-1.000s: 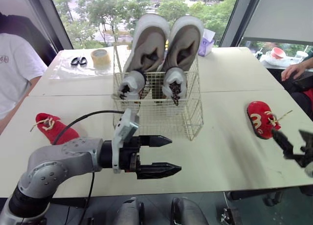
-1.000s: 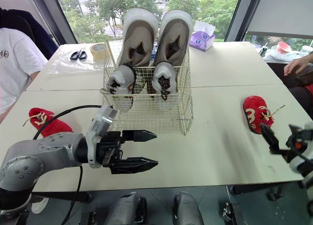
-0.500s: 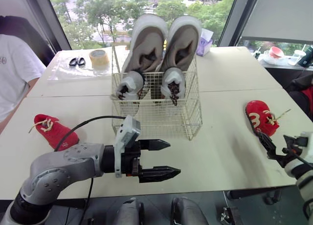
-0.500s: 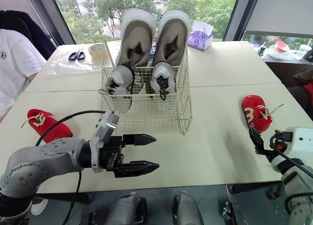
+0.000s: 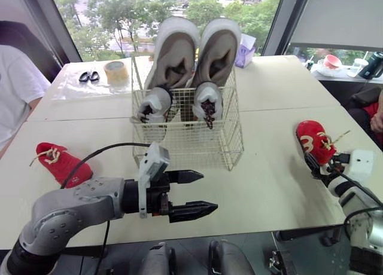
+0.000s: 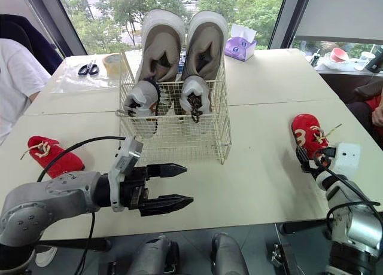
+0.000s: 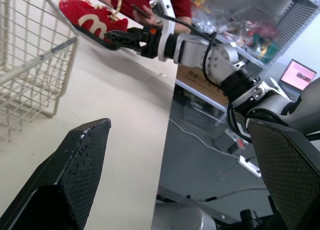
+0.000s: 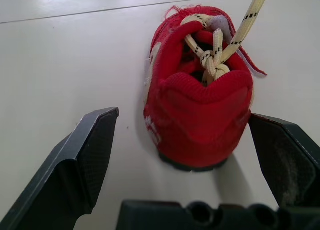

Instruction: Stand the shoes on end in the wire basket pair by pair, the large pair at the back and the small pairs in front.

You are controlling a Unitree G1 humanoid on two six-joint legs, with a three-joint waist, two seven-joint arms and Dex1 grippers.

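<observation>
The wire basket [image 5: 197,146] stands mid-table. A large beige pair [image 5: 173,51] stands on end at its back, and a small grey pair [image 5: 206,98] stands in front of it. One small red shoe [image 5: 314,140] with a cream lace lies on the table at the right. Its mate [image 5: 57,161] lies at the left. My right gripper [image 5: 312,163] is open just short of the right red shoe [image 8: 200,110], one finger on each side of its heel. My left gripper [image 5: 208,192] hovers open and empty near the table's front edge, before the basket.
Scissors [image 5: 88,76], a tape roll [image 5: 115,72] and a purple tissue pack [image 5: 244,51] lie at the back of the table. A person in a white shirt [image 5: 15,89] sits at the left. Another person's arm [image 5: 376,116] is at the right edge.
My right gripper has moved forward from the table's front right edge up to the red shoe, now straddling its heel. The left arm has barely moved.
</observation>
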